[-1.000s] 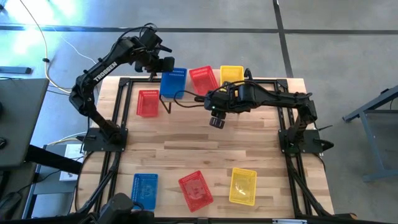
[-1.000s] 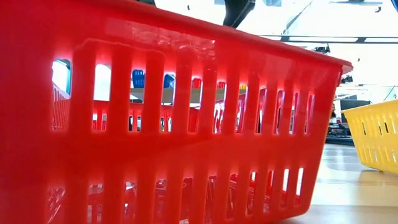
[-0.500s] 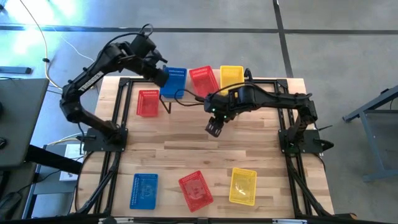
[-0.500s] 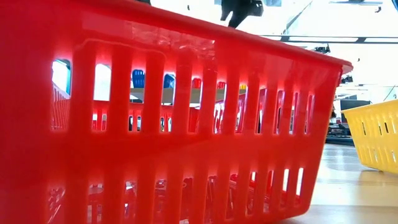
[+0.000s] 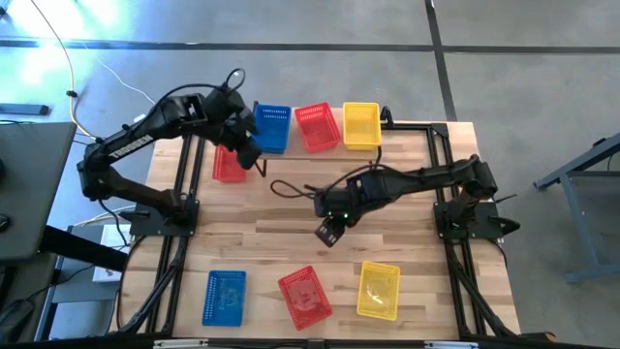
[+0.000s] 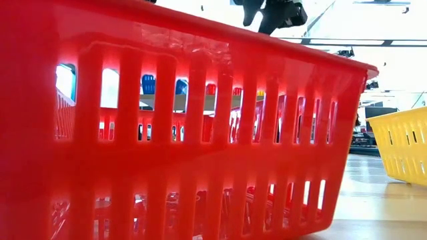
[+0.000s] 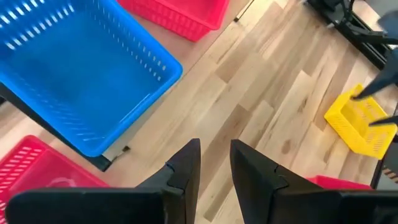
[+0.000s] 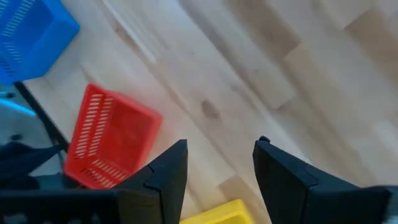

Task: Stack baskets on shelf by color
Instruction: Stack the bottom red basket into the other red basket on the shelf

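Now the shelf [image 5: 291,145] stands along the bench's [image 5: 291,218] far edge, mostly hidden under three baskets set side by side on it: a blue basket [image 5: 272,127], a red basket [image 5: 317,126] and a yellow basket [image 5: 360,125]. How many baskets are nested in each cannot be told. Another red one [image 5: 229,162] lies on the bench near the far left corner, beside the shelf and partly under the left arm.

Along the near edge three more baskets lie well apart from the shelf: blue [image 5: 225,296] toward the left, red [image 5: 304,296] in the middle and tilted askew, yellow [image 5: 378,290] toward the right. In the low view the near red basket [image 6: 173,127] fills most of the picture, with the yellow one [image 6: 403,153] at the side.

The left claw [image 5: 248,155] hangs over the bench just in front of the blue basket on the shelf; in its wrist view its fingers [image 7: 186,171] stand a little apart with nothing between them, the blue basket [image 7: 81,74] and a red one [image 7: 177,15] beyond.

The right claw [image 5: 327,233] is above the middle of the bench, between the shelf and the near row; its fingers [image 8: 168,171] are partly open and empty over bare wood, with the near red basket [image 8: 112,137] ahead
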`<state>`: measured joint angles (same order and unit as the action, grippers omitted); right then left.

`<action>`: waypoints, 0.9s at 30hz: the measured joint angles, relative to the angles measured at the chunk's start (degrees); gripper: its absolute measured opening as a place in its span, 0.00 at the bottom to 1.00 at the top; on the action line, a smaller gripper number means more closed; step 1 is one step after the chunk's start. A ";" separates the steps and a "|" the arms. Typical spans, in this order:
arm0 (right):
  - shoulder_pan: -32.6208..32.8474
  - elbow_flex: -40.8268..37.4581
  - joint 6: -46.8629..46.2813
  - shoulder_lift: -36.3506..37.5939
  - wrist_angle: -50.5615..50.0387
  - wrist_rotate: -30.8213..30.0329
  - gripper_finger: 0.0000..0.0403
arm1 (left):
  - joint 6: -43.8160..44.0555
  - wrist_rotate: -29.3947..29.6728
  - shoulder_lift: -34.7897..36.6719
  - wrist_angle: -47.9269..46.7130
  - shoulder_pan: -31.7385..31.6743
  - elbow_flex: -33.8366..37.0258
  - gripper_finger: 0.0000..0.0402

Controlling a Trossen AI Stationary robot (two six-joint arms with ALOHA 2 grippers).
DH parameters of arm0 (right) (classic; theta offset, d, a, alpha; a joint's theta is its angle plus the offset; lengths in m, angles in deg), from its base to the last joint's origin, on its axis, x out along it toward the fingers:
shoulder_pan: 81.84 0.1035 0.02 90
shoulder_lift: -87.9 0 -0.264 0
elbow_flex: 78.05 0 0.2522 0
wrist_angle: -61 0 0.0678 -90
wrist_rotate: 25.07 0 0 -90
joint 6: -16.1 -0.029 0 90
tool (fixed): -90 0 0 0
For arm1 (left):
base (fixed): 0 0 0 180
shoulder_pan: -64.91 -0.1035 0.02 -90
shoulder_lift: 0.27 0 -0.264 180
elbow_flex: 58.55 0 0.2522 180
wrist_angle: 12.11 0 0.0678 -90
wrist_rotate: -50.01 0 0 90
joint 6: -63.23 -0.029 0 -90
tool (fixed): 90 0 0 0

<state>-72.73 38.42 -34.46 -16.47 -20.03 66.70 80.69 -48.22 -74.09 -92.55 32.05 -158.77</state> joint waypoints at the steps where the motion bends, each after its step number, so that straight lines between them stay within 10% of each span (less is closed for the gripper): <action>1: 0.46 -0.74 -0.67 -0.01 1.04 0.46 0.41 | 0.35 0.07 0.12 0.30 0.54 0.41 0.19; 27: 12.41 -23.99 -9.60 0.03 37.33 4.69 0.41 | 11.03 5.09 0.27 0.38 7.12 0.59 0.19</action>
<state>-60.32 14.44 -44.06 -16.43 17.30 71.39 91.72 -43.13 -73.83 -92.17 39.17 -158.18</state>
